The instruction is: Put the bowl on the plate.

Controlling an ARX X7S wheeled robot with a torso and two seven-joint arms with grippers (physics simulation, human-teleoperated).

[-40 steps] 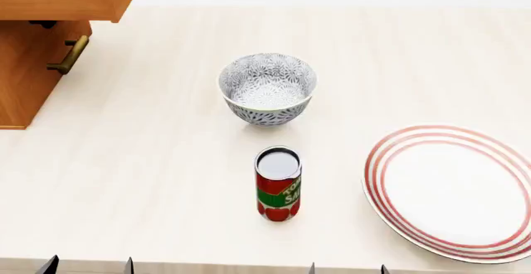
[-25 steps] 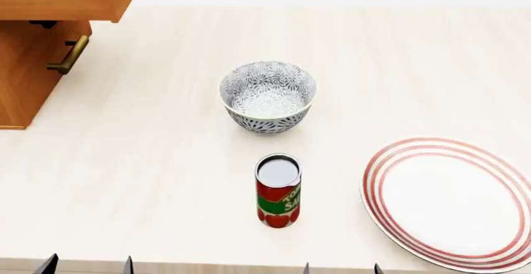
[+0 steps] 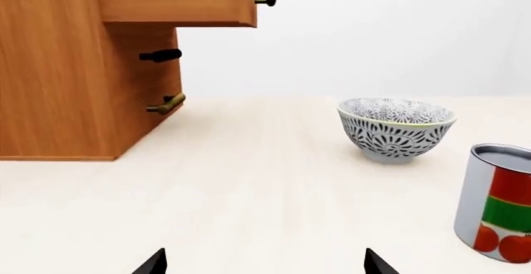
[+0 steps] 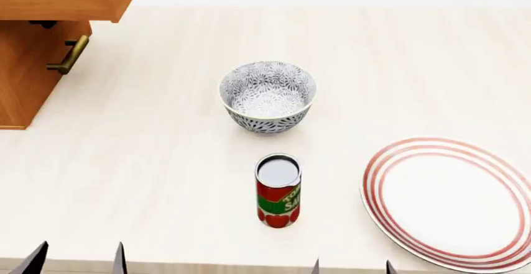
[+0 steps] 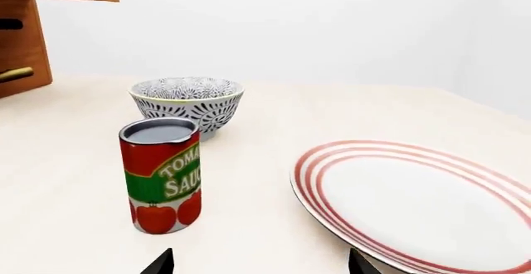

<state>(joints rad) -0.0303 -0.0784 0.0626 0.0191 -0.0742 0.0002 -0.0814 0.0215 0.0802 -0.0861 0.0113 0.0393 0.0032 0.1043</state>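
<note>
Change: left gripper (image 4: 76, 258) tips sit a little further toward the table's left edge than half a second ago, and the right gripper (image 4: 351, 266) tips a little to the right; bowl, can and plate lie as they did then.
Left gripper: open, its two dark fingertips spread apart over the near edge, holding nothing (only the tips show).
Right gripper: open too, tips apart at the near edge, empty.
Can (image 4: 278, 189): upright, red with a tomato label, nearest the grippers, between them and the bowl.
Bowl (image 4: 267, 95): upright on the table (image 4: 166, 162) near its middle, beyond the can and apart from it, well apart from the plate.
Plate (image 4: 452, 202): flat near the right edge, bare, right of the can.
Cabinet (image 4: 41, 44): wooden, at the far left corner, brass handle facing the bowl.
</note>
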